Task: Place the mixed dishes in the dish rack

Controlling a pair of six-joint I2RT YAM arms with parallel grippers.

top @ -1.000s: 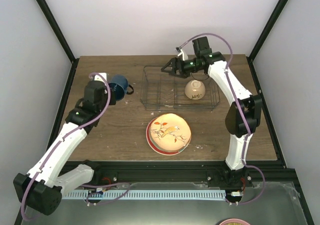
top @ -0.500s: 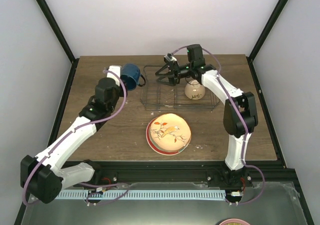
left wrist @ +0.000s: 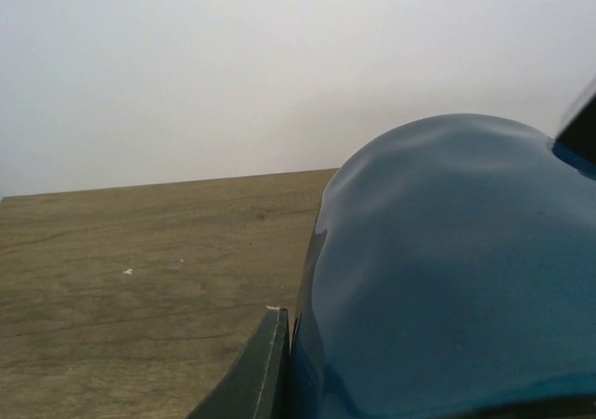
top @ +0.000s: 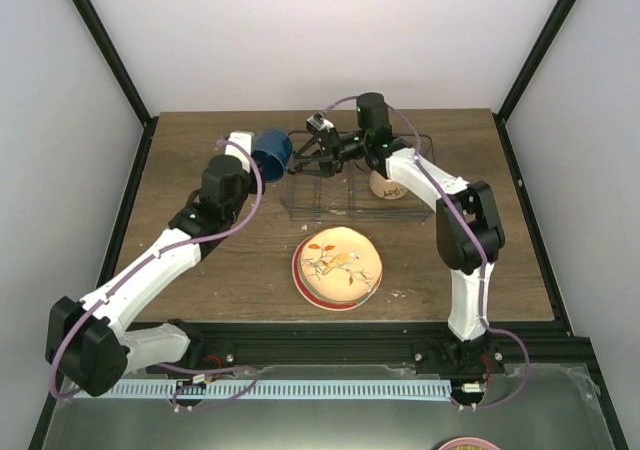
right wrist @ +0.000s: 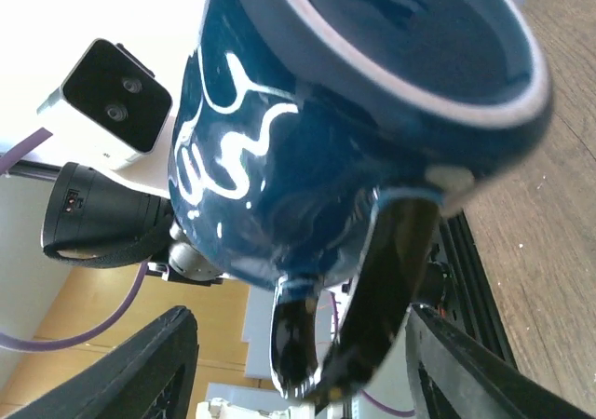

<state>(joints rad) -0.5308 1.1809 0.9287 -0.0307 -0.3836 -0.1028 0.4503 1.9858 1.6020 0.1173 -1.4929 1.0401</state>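
- Presently, the dark blue mug point(top: 272, 150) is clamped by the left gripper point(top: 256, 151) at the 9 o'clock edge of the dish rack point(top: 360, 214).
- The right gripper point(top: 302, 160) is spread wide at the mug's 3 o'clock side.
- The cream bowl point(top: 390, 182) is seated in the rack's 3 o'clock half. The bird-print plate point(top: 337, 265) lies at the rack's 6 o'clock, apart from it, with bare table point(top: 250, 270) at its 9 o'clock.
- Only the right wrist view shows the mug handle point(right wrist: 391, 279) between the spread fingers point(right wrist: 140, 372).

- I can read no words or numbers anywhere.
- The dark blue mug point(right wrist: 279, 158) carries white looping reflections, not script.
- The small cream bowl point(top: 390, 182), far right, has a dark mark too small to read.
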